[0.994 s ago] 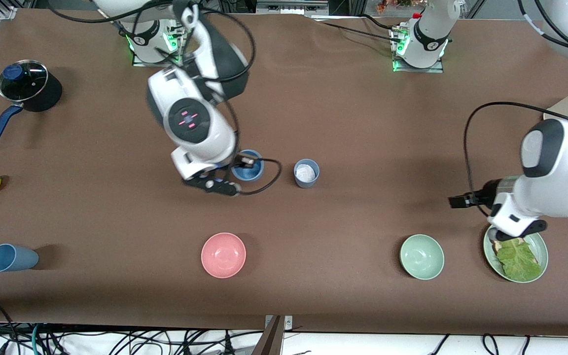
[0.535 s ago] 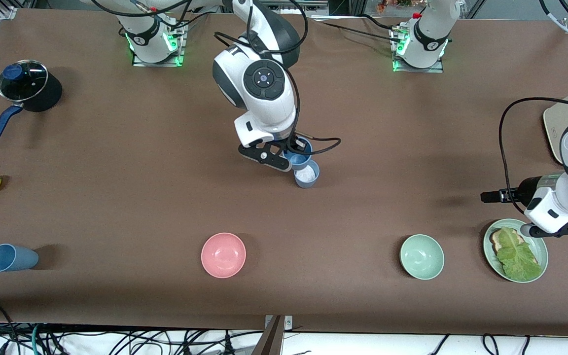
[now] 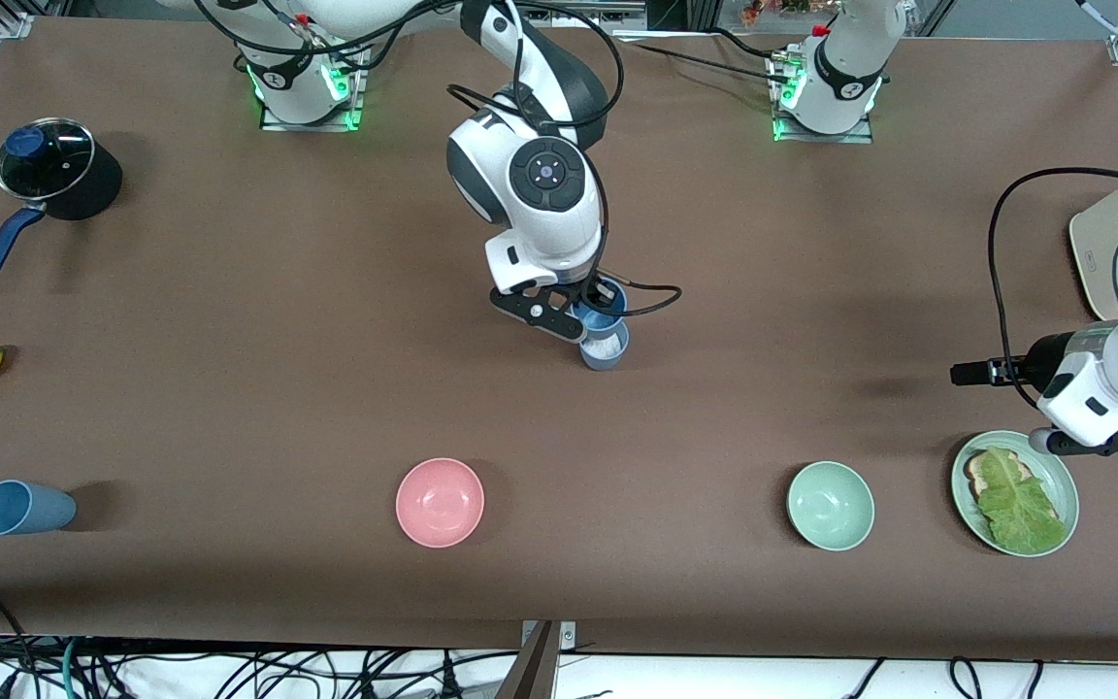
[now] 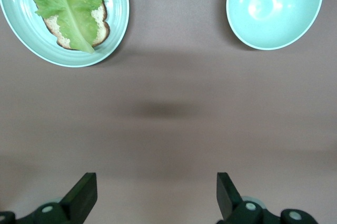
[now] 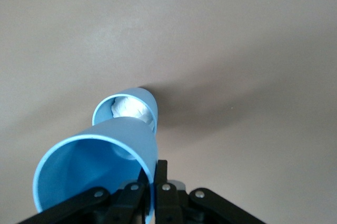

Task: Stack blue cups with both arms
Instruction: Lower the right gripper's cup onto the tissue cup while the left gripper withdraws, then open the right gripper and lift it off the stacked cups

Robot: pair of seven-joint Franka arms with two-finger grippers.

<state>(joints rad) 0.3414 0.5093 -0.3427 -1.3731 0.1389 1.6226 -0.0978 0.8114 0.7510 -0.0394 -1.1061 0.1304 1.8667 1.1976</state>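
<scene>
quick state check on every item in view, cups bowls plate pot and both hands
sky-blue cup: held tilted over the slate-blue cup
slate-blue cup: upright, something white inside
third blue cup: on its side
pink bowl: upright, empty
pale green bowl: upright, empty
green plate: holds bread and lettuce
pot: lidded
right hand: shut on cup rim
left hand: open, empty

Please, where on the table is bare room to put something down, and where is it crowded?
Bare cloth lies between the pink bowl and the pale green bowl. It is crowded mid-table: the right gripper holds the sky-blue cup over the slate-blue cup. The open left gripper hovers near the lettuce plate.
</scene>
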